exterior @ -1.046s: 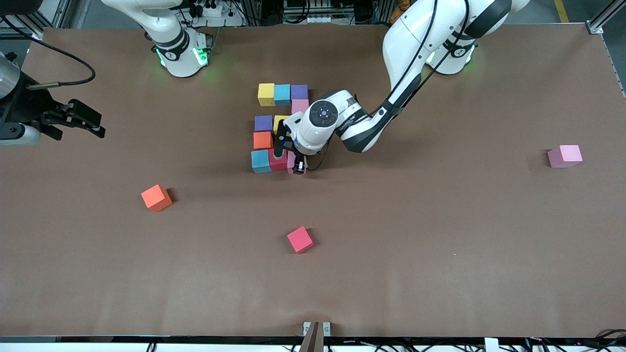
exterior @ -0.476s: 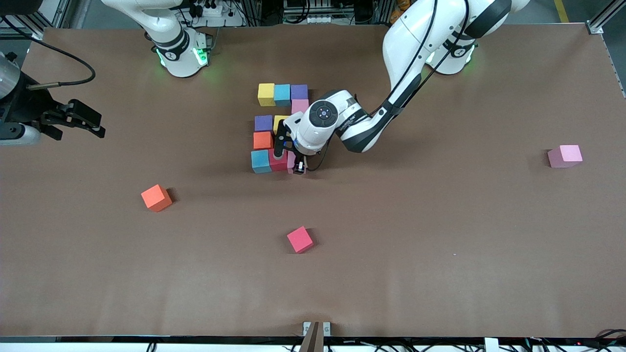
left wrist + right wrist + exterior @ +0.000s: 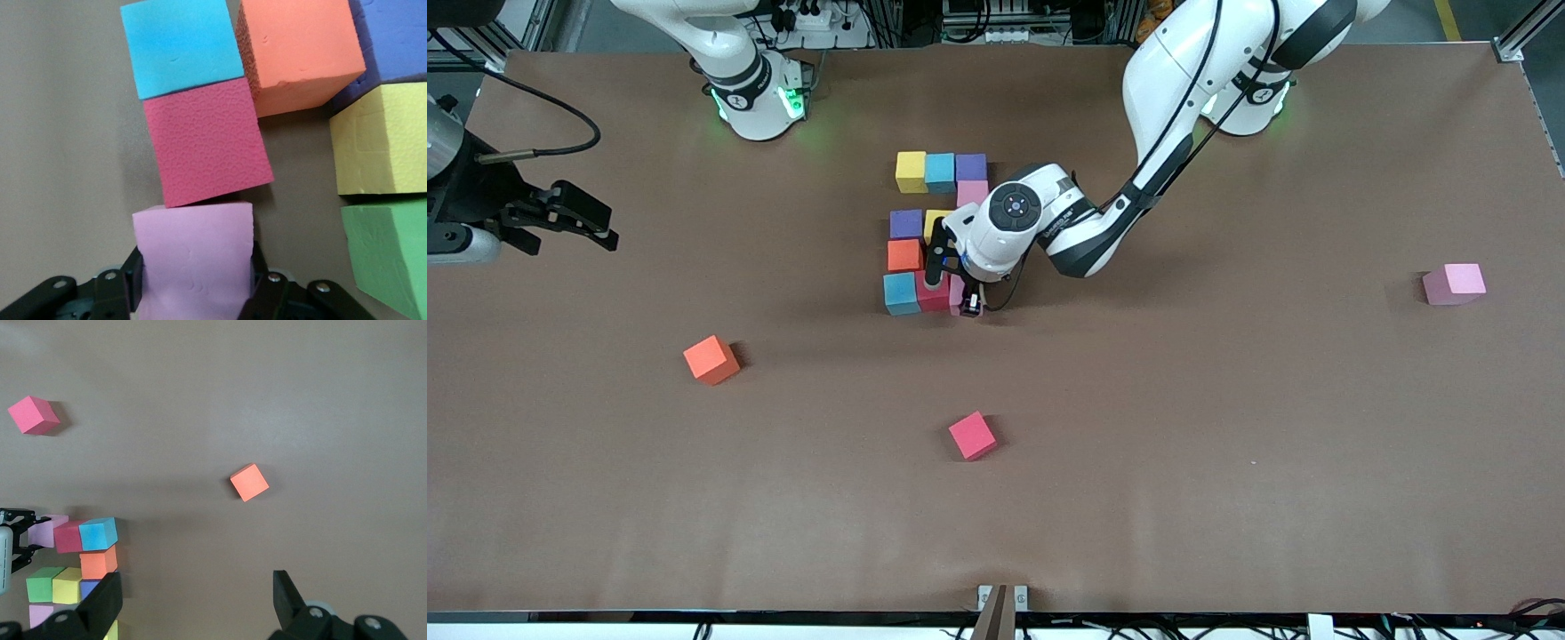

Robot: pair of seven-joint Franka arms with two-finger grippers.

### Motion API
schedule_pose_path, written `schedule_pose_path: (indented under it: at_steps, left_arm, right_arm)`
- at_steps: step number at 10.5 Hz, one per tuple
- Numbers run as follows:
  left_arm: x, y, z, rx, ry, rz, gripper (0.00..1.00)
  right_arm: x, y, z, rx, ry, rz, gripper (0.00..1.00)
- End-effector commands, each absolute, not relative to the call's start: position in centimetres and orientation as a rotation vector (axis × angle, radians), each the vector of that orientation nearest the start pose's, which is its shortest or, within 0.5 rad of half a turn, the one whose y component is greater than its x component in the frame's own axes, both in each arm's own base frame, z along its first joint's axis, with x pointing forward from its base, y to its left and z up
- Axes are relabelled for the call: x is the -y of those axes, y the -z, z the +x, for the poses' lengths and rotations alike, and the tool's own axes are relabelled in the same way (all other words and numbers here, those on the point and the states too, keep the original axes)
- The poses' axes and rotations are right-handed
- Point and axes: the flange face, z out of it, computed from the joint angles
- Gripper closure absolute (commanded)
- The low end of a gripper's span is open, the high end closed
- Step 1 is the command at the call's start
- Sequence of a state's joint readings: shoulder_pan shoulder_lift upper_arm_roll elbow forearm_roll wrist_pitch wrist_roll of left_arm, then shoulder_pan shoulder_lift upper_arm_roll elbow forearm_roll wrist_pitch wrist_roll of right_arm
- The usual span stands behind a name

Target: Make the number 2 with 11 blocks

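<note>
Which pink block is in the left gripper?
The pale pink block touching the red block in the figure's bottom row; the left gripper clamps it.

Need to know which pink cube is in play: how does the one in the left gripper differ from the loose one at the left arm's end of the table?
The held pink cube is clamped in the left gripper, against the red cube in the digit. The loose pink cube sits alone, touching nothing. Both look alike in colour and size.

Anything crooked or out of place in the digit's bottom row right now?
Yes. The red block in the bottom row sits slightly rotated, its edges out of line with the pink block beside it. The pink block in the left pincer touches one red corner.
</note>
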State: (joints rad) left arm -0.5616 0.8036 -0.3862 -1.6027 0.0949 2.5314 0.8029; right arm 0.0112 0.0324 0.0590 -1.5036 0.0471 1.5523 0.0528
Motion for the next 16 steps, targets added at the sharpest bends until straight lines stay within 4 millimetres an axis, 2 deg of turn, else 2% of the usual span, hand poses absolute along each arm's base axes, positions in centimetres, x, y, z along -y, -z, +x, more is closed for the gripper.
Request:
schedule_pose_path:
  at_steps: [1,9,16]
  left_arm:
    - [54.5,-18.1,43.9,-2.533,0.213,-2.205,1.0]
    - [53.6,-17.2,42.9,-2.533,0.154,-2.225,1.0]
    - [53.8,-17.1,42.4,-2.517,0.146,-2.253,1.0]
  right_arm:
    - [-4.5,-63.8,56.1,0.023,0.028,-3.088,0.0]
    - [-4.5,-63.8,56.1,0.023,0.026,-3.088,0.0]
    - [-4.6,-63.8,56.1,0.026,0.025,-3.088,0.0]
